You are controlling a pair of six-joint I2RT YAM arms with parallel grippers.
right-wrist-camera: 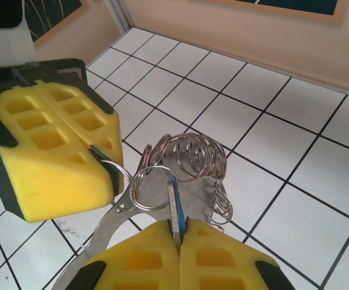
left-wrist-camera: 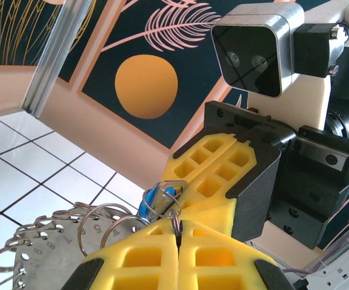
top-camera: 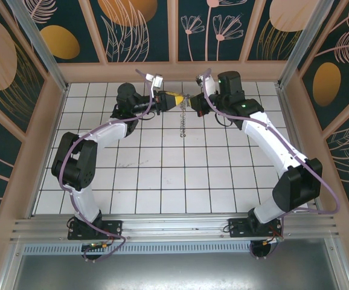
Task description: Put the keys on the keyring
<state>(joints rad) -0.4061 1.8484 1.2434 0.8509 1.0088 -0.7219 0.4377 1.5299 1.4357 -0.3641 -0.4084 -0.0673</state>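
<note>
Bright, even overhead light; soft shadows; close foreground slightly blurred.

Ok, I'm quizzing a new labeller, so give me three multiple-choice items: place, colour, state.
1. Where do the left gripper and right gripper meet?
A. by the arm bases
B. over the far middle of the table
C. at the right wall
2. What colour is the key?
A. blue
B. red
C. green
3. The right gripper is:
A. wide open
B. shut on nothing
C. shut on the key
Answers: B, the top view shows them tip to tip far out; A, it shows blue; C, its yellow fingers pinch it, while the left gripper pinches a ring.
</note>
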